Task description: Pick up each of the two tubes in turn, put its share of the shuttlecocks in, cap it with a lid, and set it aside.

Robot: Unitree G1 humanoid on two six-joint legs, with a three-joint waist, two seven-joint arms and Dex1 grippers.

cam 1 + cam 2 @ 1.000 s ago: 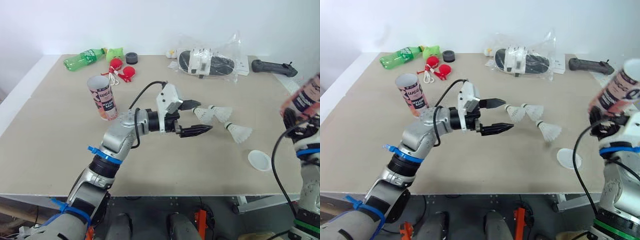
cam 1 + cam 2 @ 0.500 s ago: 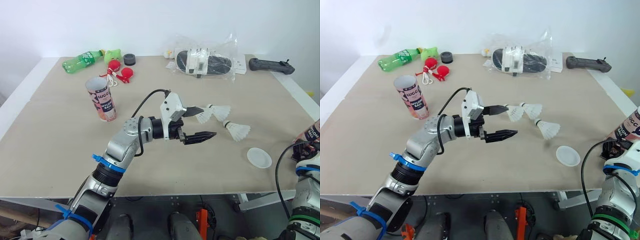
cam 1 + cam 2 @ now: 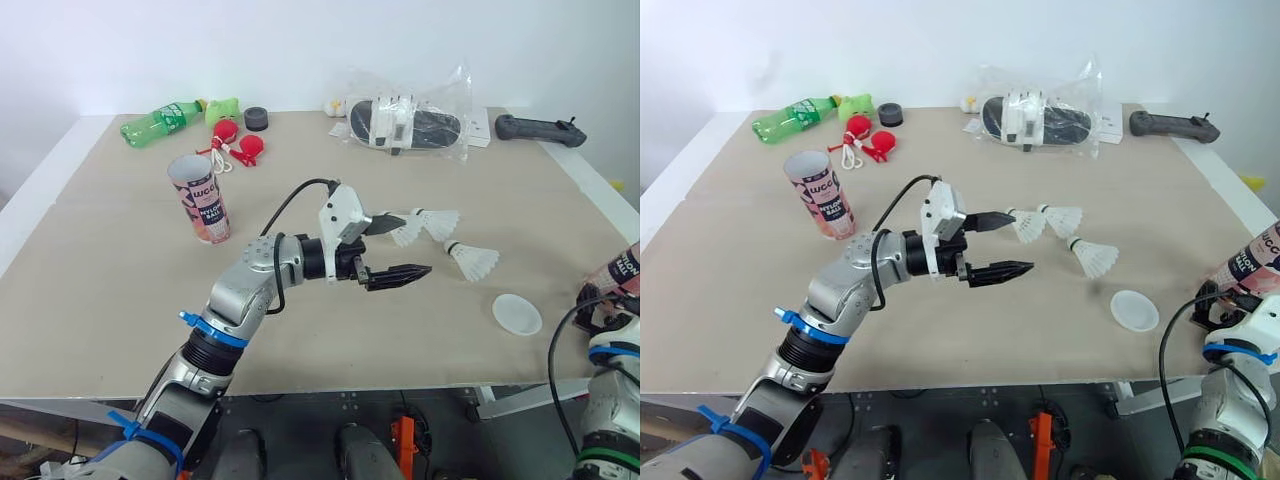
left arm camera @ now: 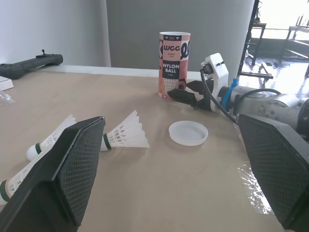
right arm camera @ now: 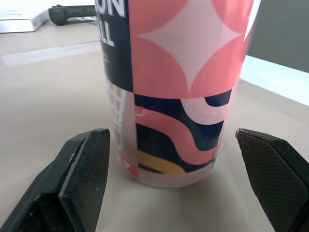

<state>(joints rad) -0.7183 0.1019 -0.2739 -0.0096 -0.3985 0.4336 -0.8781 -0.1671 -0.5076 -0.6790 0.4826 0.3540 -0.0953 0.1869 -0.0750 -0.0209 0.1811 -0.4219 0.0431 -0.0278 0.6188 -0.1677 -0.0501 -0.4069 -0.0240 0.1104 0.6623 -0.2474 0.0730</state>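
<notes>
While 2 tubes (image 3: 199,198) (image 3: 1247,262) stand, 3 shuttlecocks (image 3: 1028,226) (image 3: 1065,217) (image 3: 1095,259) lie.

Tube A (image 3: 200,198): pink/white/navy WCC print, upright, open top, about 10 o'clock from table centre. Tube B (image 4: 174,64): same print, upright, at the table's right edge, about 4 o'clock. Three white shuttlecocks (image 3: 475,261) lie on their sides around 3 o'clock: two nearly in line, the third at their 5 o'clock. White lid (image 3: 517,314) lies flat between the third shuttlecock and tube B.
</notes>
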